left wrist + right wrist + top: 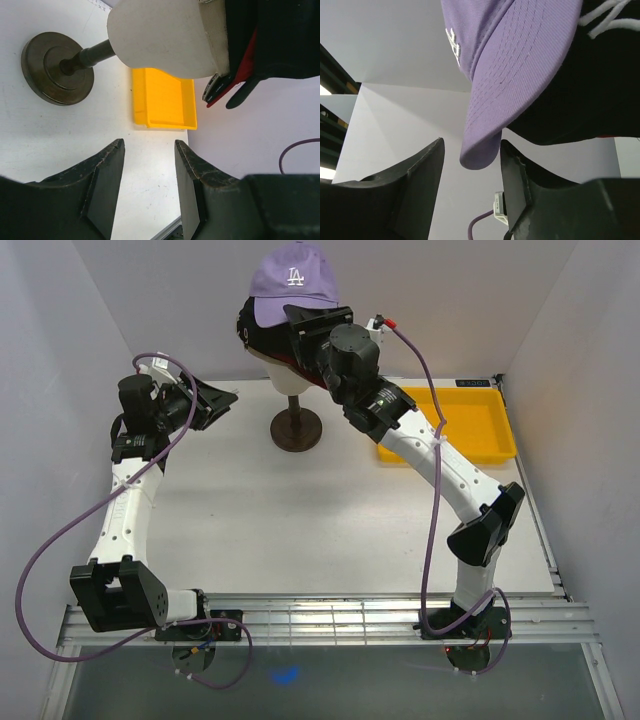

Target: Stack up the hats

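Boxed in on three sides by plain pale walls [60,340] rising from a white tabletop [300,530] under soft, even light, with a slotted metal rail [330,620] along the near edge and dark floor [400,685] below.

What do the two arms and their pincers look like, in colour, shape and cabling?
The left arm and right arm have white links and black joints. A purple cable runs along each; the right one ends at a red plug. The left pincer and the right pincer each carry two matte black, wedge-shaped fingers.
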Motion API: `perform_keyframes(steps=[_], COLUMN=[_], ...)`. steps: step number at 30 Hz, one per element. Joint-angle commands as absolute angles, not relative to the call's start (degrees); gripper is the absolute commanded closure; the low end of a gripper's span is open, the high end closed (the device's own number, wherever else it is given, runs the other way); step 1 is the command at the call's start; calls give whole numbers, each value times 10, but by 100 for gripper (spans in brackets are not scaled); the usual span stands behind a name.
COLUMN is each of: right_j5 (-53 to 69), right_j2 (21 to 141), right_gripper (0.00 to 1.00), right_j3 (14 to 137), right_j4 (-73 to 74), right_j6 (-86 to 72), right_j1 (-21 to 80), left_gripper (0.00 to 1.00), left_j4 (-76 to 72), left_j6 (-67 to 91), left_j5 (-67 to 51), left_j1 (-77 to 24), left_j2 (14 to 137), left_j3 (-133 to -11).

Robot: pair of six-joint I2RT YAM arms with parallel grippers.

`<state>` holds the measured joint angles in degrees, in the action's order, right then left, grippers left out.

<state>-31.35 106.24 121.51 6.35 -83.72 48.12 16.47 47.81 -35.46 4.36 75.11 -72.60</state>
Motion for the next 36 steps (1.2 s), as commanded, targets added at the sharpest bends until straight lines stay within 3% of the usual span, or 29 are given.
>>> perform_keyframes(steps=[1,8,18,36], right_j5=[-347,-342,-301,-99], right_j2=[1063,1068,1058,1072], right_gripper=[48,61,91,92], right_j3=[1241,1250,1216,1177], right_j4=[52,40,7,-194], right_j6=[-849,-851,-863,-926], right_j1=[480,475,462,408], left_gripper=[46,46,46,46], left_j4=[170,175,173,167], left_j6=[466,462,462,454], left_j5=[-350,-349,-350,-352], left_j1=[41,41,41,41], left_j2=[733,736,736,742], left_j3=[-749,-752,-751,-754])
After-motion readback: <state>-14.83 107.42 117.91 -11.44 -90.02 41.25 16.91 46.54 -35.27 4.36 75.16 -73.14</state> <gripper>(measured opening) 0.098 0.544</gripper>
